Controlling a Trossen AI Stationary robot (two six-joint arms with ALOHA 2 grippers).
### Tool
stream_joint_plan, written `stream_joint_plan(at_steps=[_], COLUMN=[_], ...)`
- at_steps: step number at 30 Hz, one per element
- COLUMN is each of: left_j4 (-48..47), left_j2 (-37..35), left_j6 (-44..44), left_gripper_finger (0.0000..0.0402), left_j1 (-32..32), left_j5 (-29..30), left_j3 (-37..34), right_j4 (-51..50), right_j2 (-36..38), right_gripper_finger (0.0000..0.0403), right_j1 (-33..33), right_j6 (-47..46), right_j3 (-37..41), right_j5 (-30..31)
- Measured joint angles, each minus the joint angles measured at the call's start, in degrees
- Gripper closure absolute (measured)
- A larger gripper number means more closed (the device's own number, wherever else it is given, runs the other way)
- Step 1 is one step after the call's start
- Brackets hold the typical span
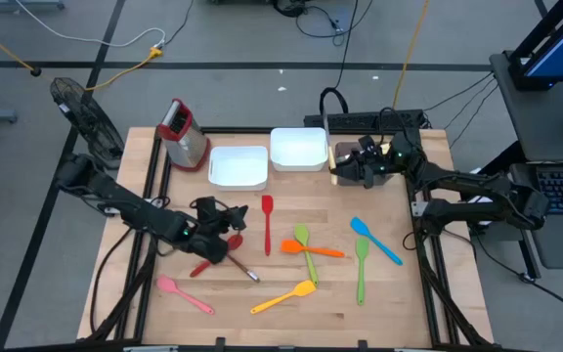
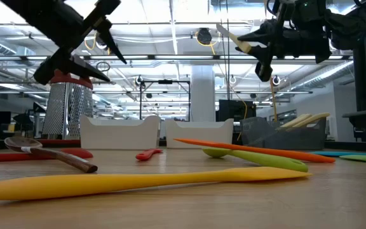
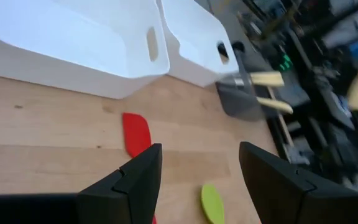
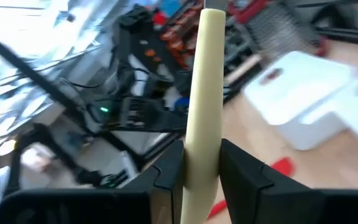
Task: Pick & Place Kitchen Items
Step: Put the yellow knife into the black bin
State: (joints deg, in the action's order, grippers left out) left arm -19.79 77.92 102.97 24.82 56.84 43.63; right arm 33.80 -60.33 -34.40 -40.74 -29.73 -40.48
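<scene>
Gripping a pale-handled knife (image 4: 205, 93) in my right end effector (image 4: 199, 165), fingers clamped on its handle, I hold it in the air above the dark tray (image 1: 345, 156) at the tabletop's (image 1: 379, 303) far right. My left end effector (image 3: 197, 177) hangs open over the red spatula (image 3: 136, 132), with other utensils lying spread across the wood.
</scene>
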Motion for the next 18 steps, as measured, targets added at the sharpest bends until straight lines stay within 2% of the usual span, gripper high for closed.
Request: stream_joint_plan(at_steps=[4,9,15,18], left_j4=[12.9,26.5,39.2,42.6], left_j2=[-5.2,-9.9,-13.2,-14.4], left_j6=[-13.0,-29.5,-47.4,-55.3], left_gripper_finger=[0.0183,0.0183,0.0183,0.0183], left_j1=[-2.4,-7.4,-14.4,-17.0], left_j5=[-6.4,-15.0,-27.4,-33.8], left_j3=[-7.5,-13.8,-16.8,-16.9], right_j4=[-12.1,-31.3,-46.8,-56.1], right_j2=[0.2,0.2,0.2,0.0], right_gripper_finger=[0.0331,0.0331,0.0331,0.0331], right_j1=[-0.6,-0.4,-0.4,-0.4], right_j6=[6.3,18.2,27.5,33.4], right_j3=[-3.3,-10.3,-17.4,-21.2], right_j5=[3.7,12.5,21.2,28.1])
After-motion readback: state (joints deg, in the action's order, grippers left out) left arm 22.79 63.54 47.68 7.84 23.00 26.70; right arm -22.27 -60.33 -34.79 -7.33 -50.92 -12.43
